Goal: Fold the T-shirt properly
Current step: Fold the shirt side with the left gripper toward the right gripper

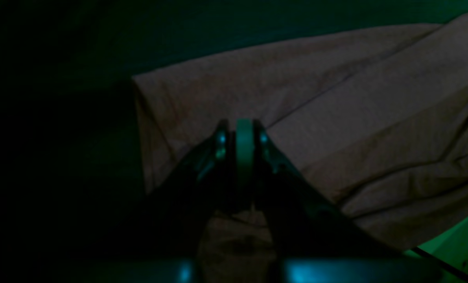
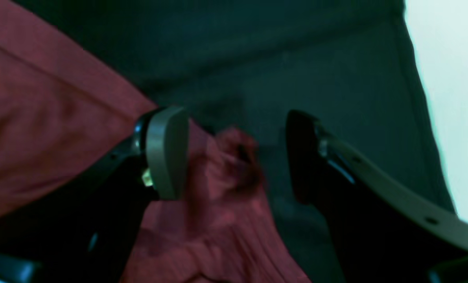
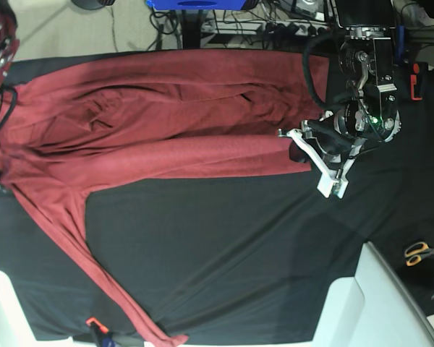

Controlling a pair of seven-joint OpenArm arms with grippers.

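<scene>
Most of the scene is being taken up by the black cloth covering the table (image 3: 224,246), and across its far half the large brick-red long-sleeved T-shirt of plain knit (image 3: 166,130) is lying spread out lengthwise, rumpled, with soft folds running along it. One long sleeve (image 3: 65,238) is trailing away from the body of the shirt on a slant, its cuff reaching the near edge of the table. Near the base view's lower right corner, a pale slanted panel (image 3: 376,303) is overlapping the edge of the black cloth. I am holding my right gripper (image 2: 234,151) with its jaws standing wide apart just above the table: a small bunched tuft of the red fabric is rising between them, standing clear of my grey finger pad (image 2: 167,153) and of the dark finger opposite, so I am pinching nothing there. More of the shirt is stretching off on that pad's side, with bare black cloth on the other. I am keeping my left gripper (image 1: 242,133) with its jaws pressed together, near a corner of the shirt where two straight edges are meeting. That view is very dim, and I cannot tell whether any fabric is being caught between the closed tips. Well apart from the shirt, a small pair of orange-handled scissors (image 3: 419,251) is lying on the black cloth by the pale panel.
</scene>
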